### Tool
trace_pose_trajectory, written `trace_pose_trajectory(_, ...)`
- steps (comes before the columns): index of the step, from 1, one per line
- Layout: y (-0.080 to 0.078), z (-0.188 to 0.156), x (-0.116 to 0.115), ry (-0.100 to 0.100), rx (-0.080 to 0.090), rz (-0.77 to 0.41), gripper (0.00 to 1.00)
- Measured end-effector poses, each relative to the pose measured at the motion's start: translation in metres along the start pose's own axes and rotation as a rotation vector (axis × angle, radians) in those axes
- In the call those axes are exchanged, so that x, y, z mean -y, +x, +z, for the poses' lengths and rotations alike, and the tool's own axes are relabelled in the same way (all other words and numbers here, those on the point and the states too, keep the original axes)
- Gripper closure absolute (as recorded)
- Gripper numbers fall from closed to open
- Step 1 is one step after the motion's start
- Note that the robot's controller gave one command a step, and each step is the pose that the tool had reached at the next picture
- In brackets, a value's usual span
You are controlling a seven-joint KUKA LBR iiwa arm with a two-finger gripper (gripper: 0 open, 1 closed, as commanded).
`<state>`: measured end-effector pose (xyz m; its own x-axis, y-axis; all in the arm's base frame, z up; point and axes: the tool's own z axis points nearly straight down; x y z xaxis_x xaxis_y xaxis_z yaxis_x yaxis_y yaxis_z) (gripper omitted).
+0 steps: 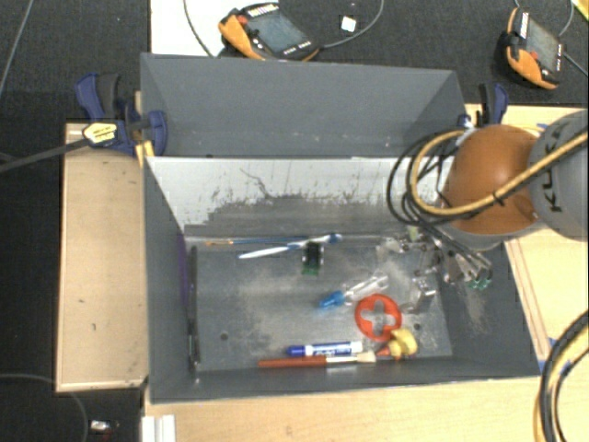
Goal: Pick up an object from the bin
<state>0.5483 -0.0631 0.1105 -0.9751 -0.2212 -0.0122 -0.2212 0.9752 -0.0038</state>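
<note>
My gripper (pixel 425 279) hangs low at the right side of the bin, under the orange wrist cover. Just left of and below it lies a red ring-shaped thing (pixel 377 315) on the bin floor. A clear-handled piece with a blue tip (pixel 339 296) lies left of the ring, pointing towards the gripper. A small yellow object (pixel 402 343) rests below the ring near the front wall. Nothing shows held in the gripper.
A blue-and-white marker (pixel 324 349) and a reddish-brown paintbrush (pixel 296 362) lie along the front wall. A white-and-blue toothbrush (pixel 281 248) and a small dark green object (pixel 311 261) sit near the back. A green bit (pixel 479 284) lies by the right wall.
</note>
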Motion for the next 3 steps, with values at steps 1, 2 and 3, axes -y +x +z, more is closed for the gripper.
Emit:
trace_pose_trajectory(1,0.010,0.041,-0.026,-0.005,0.001,0.146,0.00)
trace_pose_trajectory(2,0.012,0.039,-0.014,0.000,0.003,0.186,1.00)
trace_pose_trajectory(3,0.012,0.039,-0.014,0.000,0.003,0.184,1.00)
